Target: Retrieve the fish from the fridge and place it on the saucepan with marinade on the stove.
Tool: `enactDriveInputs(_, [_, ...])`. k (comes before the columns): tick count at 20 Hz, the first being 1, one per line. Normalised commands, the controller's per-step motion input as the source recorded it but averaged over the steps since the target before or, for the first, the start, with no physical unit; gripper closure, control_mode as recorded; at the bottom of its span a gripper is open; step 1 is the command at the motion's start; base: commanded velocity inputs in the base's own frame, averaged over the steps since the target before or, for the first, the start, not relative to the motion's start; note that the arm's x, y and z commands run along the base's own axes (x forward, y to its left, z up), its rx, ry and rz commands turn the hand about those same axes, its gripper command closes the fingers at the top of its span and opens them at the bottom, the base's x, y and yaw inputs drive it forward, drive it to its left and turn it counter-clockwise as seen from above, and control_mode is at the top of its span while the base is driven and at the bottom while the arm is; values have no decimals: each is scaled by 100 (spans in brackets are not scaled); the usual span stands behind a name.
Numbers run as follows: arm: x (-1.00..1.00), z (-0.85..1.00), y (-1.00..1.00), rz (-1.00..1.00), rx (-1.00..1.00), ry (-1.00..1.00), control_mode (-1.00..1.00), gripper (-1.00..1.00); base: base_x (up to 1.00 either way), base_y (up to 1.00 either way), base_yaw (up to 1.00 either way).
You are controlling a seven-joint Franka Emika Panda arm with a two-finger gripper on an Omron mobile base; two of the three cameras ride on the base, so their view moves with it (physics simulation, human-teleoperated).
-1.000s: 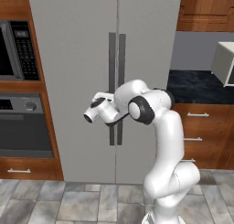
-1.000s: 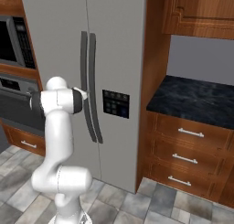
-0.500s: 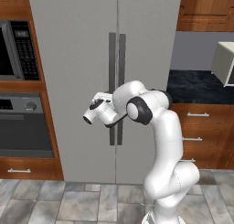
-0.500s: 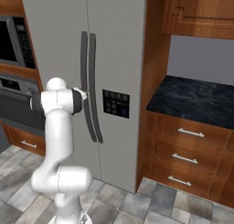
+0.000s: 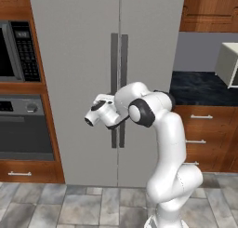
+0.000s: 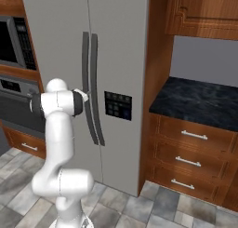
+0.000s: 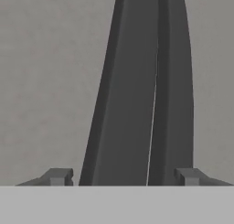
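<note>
- Hand view: hand (image 7: 121,177) spread open, one fingertip (image 7: 57,176) either side of both dark door handles (image 7: 132,104), not touching.
- Left base view: fridge (image 5: 83,59) doors shut, hand at the handles, mid-height.

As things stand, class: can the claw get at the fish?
Probably not yet. Both fridge doors are shut, so anything inside is closed off. The claw sits at the dark door handles, fingers either side, so opening comes first.
</note>
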Motion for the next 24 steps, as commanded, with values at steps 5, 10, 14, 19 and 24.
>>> enactDriveInputs(5, [-56, -7, 0, 0, 0, 2, -100, 100, 0, 0, 0])
enactDriveInputs(10, [-82, -3, 1, 0, 0, 0, -100, 100, 0, 0, 0])
enactDriveInputs(14, [-73, -13, 14, 0, 0, 1, -100, 100, 0, 0, 0])
enactDriveInputs(19, [-67, -39, 50, 2, 1, 11, -100, 100, 0, 0, 0])
enactDriveInputs(24, [-71, -67, 88, 9, 2, 12, -100, 100, 0, 0, 0])
